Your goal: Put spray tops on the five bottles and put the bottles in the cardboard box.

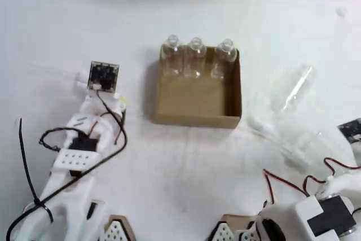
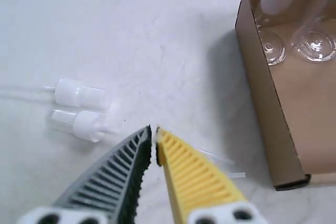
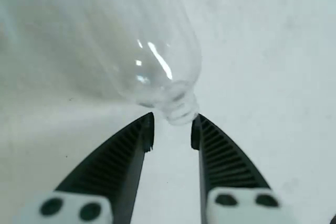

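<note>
While the left gripper (image 2: 154, 136) is clenched empty with two spray tops (image 2: 79, 109) just ahead, the right gripper (image 3: 172, 129) is spread, the neck of a bottle (image 3: 131, 40) at its tips.

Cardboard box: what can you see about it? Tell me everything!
The cardboard box is brown, shallow and roughly square, with plain low walls and an open top; no lid or flaps show. It sits flat on the white table, near the middle. Three clear bottles stand upright inside, in a row along its far wall, poking above the rim. The rest of its floor is bare. Nothing else touches it.
</note>
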Available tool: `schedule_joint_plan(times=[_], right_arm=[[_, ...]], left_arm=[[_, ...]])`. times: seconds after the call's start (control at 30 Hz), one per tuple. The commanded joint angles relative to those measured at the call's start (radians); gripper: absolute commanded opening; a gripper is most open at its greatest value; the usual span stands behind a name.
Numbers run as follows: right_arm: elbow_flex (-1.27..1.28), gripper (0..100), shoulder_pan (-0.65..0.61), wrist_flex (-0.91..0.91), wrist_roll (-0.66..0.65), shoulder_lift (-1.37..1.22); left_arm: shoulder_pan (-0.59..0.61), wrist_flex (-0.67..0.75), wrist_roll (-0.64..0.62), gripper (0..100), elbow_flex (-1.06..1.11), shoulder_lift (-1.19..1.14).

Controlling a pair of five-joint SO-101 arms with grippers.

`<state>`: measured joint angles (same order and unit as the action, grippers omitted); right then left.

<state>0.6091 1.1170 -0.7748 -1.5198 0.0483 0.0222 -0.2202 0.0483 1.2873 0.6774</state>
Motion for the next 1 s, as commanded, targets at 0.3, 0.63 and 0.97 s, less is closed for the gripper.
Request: schedule_joint_plan(times=[0.3, 0.63, 0.97], right_arm=[[0.008, 10.3, -0.133, 0.016, -0.029, 0.030], [0.011, 19.8, -0.154, 0.016, -0.029, 0.028], [-0.002, 19.5, -0.217, 0.030, -0.029, -0.028]], left_arm=[[-0.012, 0.000, 0.011, 2, -0.006, 0.013], [-0.012, 0.002, 0.011, 2, -0.006, 0.013], [-0.012, 0.000, 0.011, 2, -0.006, 0.013]])
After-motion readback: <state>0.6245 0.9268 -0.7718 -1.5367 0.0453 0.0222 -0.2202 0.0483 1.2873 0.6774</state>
